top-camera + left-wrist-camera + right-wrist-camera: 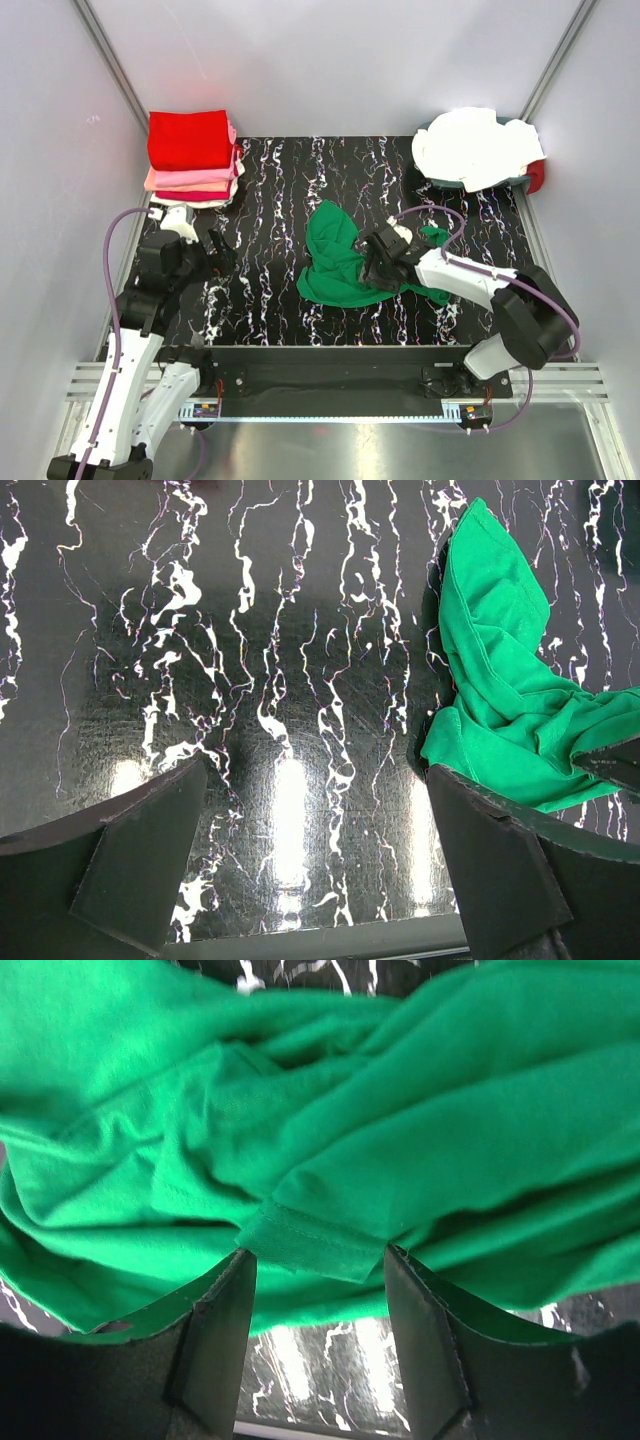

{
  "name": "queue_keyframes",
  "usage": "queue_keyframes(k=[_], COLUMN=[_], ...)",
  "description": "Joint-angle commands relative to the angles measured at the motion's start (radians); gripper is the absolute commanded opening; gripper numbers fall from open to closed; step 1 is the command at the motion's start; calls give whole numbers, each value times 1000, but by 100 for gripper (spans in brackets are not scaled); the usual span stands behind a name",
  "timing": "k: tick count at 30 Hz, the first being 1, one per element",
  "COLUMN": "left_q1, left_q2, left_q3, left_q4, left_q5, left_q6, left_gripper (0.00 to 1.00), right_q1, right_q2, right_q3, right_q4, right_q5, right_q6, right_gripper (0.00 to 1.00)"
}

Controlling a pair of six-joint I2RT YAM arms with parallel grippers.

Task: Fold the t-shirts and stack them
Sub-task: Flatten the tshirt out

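I see a crumpled bright green cloth t-shirt (335, 262) lying in the middle of the black white-veined mat (270, 200). My right gripper (318, 1260) sits against it, jaws partly apart, a hem spanning the gap. My left gripper (318, 770) hangs over bare mat to the shirt's left, jaws wide apart.

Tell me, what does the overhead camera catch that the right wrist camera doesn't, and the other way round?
Only overhead: the folded stack of red and pink shirts at the far left, the white shirts heaped at the far right, and the left gripper open over the mat. Only the right wrist: a stitched hem lying at the tips of the right gripper's parted fingers. Both: the crumpled green t-shirt and the black veined mat.
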State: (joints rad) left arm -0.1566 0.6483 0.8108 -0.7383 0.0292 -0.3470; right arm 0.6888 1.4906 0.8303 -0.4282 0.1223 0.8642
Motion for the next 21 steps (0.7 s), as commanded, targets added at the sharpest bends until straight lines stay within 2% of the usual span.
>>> queue_keyframes(k=[1, 8, 11, 14, 16, 18, 19, 21], left_q1=[-4, -4, -4, -4, -4, -4, -4, -4], left_q2=[-6, -6, -6, -9, -10, -12, -12, -12], left_q3=[4, 4, 4, 2, 4, 4, 5, 4], left_q4=[57, 59, 57, 57, 59, 57, 57, 57], left_q5=[-2, -3, -2, -5, -6, -9, -11, -9], left_q6=[14, 13, 14, 13, 13, 13, 13, 13], left_gripper=[99, 99, 99, 99, 99, 99, 99, 99], right_q1=[-18, -21, -20, -20, -20, -20, -20, -18], right_q2=[29, 66, 92, 103, 100, 100, 97, 77], right_q3=[47, 75, 93, 99, 98, 98, 98, 95], right_q4=[36, 8, -10, -15, -14, -15, -15, -15], right_q5=[36, 60, 71, 74, 74, 74, 74, 70], right_q6=[-8, -2, -4, -2, -2, -2, -4, -2], right_gripper=[60, 59, 50, 29, 17, 9, 0, 0])
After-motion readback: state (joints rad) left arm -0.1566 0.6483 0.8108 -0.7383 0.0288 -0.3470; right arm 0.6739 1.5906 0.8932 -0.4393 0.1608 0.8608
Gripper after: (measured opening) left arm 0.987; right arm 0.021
